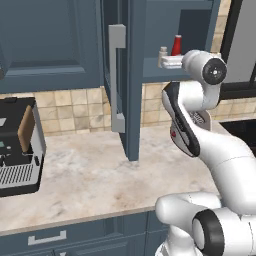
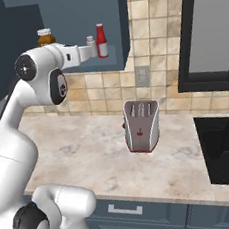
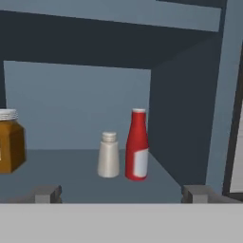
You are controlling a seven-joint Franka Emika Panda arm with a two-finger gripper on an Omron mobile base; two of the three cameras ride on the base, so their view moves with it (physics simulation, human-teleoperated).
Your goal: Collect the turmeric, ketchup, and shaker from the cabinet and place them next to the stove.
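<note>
The cabinet stands with its door swung out toward the room, the long grey bar handle facing us edge-on, and the white arm reaches up to the open shelf. The fingers are spread wide with nothing between them, poised at the front edge of the shelf; in the hand view one dark tip sits low on the left and the other low on the right, and both the shaker and the ketchup lie between them, farther back on the shelf. The ketchup, a slim red bottle with a white label, stands upright toward the right side of the shelf, not far from the inner cabinet wall. The shaker, pale grey and shorter, stands upright just beside it on the left, so close I cannot tell whether they touch. The turmeric, an orange-brown jar with a white lid, sits well apart from those two at the left of the shelf, partly cut off by the frame edge. Down below, the marble bench carries a steel toaster against the tiled wall, and a dark coffee machine sits at the far left of the bench. The black sink is at the right end of the bench.
</note>
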